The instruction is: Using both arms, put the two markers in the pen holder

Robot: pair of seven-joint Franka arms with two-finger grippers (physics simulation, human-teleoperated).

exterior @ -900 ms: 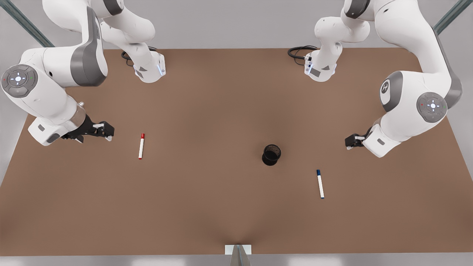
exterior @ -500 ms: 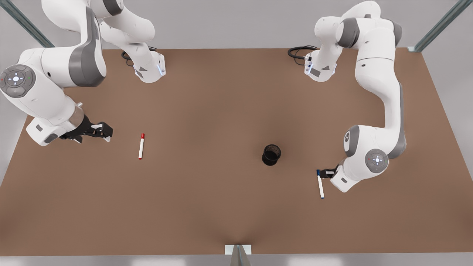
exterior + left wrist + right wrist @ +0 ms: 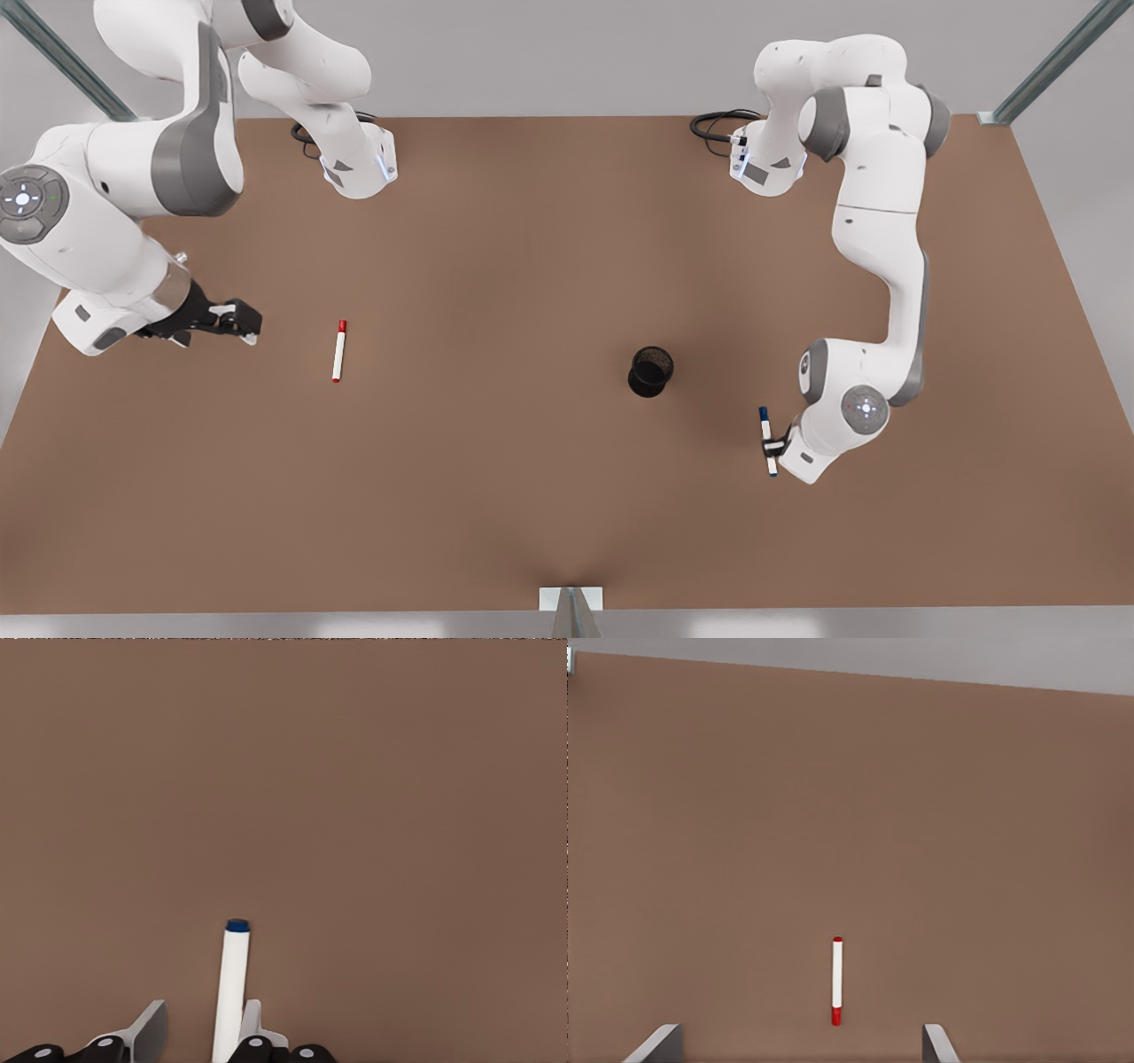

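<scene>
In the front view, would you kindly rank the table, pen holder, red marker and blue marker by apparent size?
1. table
2. pen holder
3. red marker and blue marker: they look alike in length; the left gripper partly hides the blue one.

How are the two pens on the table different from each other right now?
The red marker has red ends; the blue marker has dark blue ends. The red marker lies alone, apart from the open right gripper; the blue marker lies between the open fingers of the left gripper. The blue marker is nearer the pen holder. Both are white-barrelled and flat on the table.
</scene>
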